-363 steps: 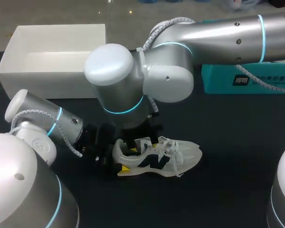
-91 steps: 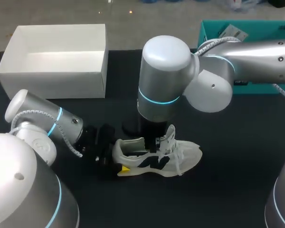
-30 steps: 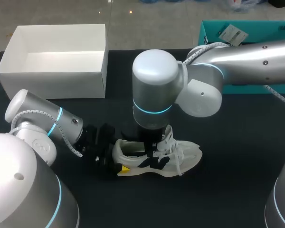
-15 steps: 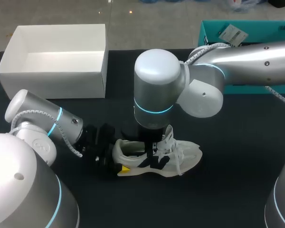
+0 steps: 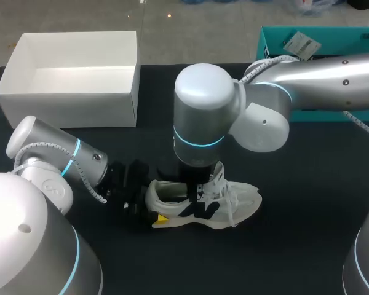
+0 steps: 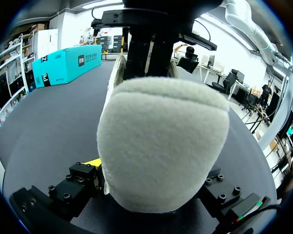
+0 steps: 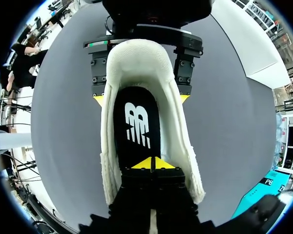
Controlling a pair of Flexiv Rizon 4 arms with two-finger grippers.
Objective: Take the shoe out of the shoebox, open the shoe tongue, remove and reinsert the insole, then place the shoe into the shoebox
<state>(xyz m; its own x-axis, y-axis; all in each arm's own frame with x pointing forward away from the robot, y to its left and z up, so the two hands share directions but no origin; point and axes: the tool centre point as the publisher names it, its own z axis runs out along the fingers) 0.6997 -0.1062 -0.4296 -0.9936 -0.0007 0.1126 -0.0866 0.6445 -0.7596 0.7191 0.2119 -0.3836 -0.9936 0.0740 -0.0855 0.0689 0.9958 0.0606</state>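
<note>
Shoe (image 5: 203,206) on counter (image 5: 307,203), 5 o'clock of shoebox (image 5: 67,109), toe to 3 o'clock; left jaws clamp the padded heel, right jaws closed tip-to-tip on the insole (image 7: 136,126), possibly pinching it; light, soft, floppy, so lift by its heel edge.

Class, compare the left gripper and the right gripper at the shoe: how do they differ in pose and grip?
The left gripper lies low behind the shoe; the right gripper points down into its opening. The left gripper's fingers stand apart, clamping the heel from both sides; the right gripper's tips meet at the insole. Both have yellow tips.
</note>
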